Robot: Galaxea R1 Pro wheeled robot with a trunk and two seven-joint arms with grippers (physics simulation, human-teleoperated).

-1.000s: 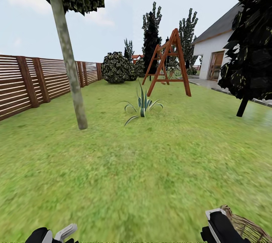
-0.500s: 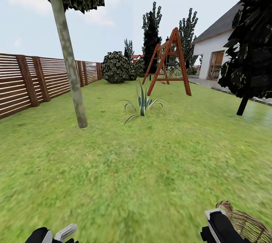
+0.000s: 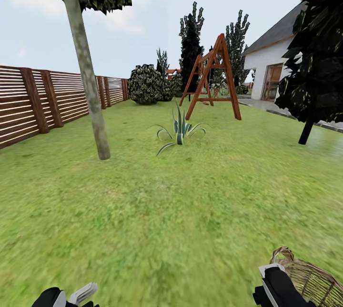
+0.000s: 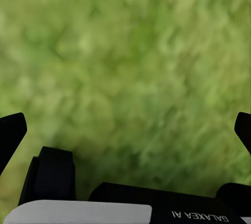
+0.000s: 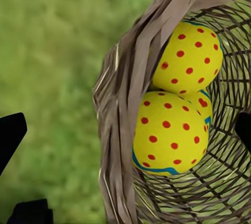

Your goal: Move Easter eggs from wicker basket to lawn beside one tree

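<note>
A round brown woven wicker basket (image 3: pixel 309 281) is seen on the wide green grassy lawn (image 3: pixel 190 211) at about 5 o'clock in the head view, just beside the right gripper (image 3: pixel 274 288). In the right wrist view, yellow Easter eggs with red dots and a blue-green band (image 5: pixel 170 132) are seen lying inside the basket, touching each other, close to its thick braided rim (image 5: pixel 136 93). Two eggs are seen well, and a third may be tucked behind them, but this cannot be told for sure. The dark fingertips of the right gripper are spread wide, and nothing is held between them.

The left gripper (image 4: pixel 125 130) is spread wide too, with blurry grass under it.

A tall tree with a slim grey-green trunk (image 3: pixel 88 73) is seen at 10 o'clock, well apart from the basket. A spiky striped plant (image 3: pixel 180 133) is at 12 o'clock, with a brown wooden swing frame (image 3: pixel 212 80) behind it. A brown slatted wooden fence (image 3: pixel 47 102) is at 9 o'clock, and a white house (image 3: pixel 271 66) is at 2 o'clock.
</note>
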